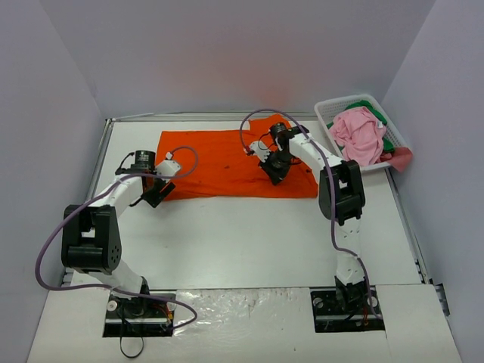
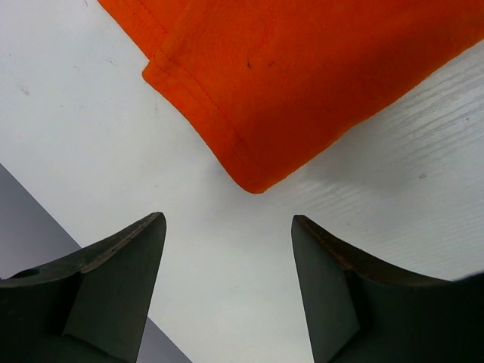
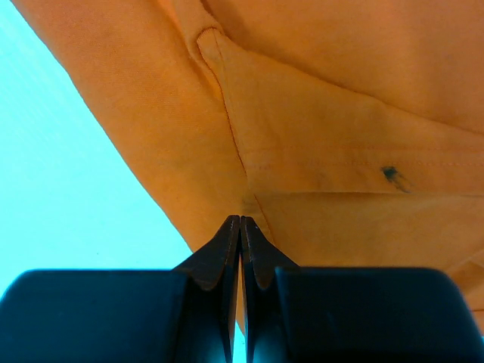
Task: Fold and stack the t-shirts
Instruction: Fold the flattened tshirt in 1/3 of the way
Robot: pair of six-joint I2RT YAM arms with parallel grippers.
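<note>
Arm bases on white table, orange t-shirt laid out, pale walls around

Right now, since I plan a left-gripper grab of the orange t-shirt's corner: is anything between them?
Nothing visible does: only bare table lies between the open left gripper and the nearest corner of the orange t-shirt.

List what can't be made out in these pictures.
- Green shirt: top view, mostly buried under the pink shirt in the basket.
- Right gripper: shut at a fold of the orange shirt; wrist view doesn't show whether cloth is pinched; from above, the arm hides the tips.
- Left wrist view: frame edge cuts off all but one corner of the orange shirt.
</note>
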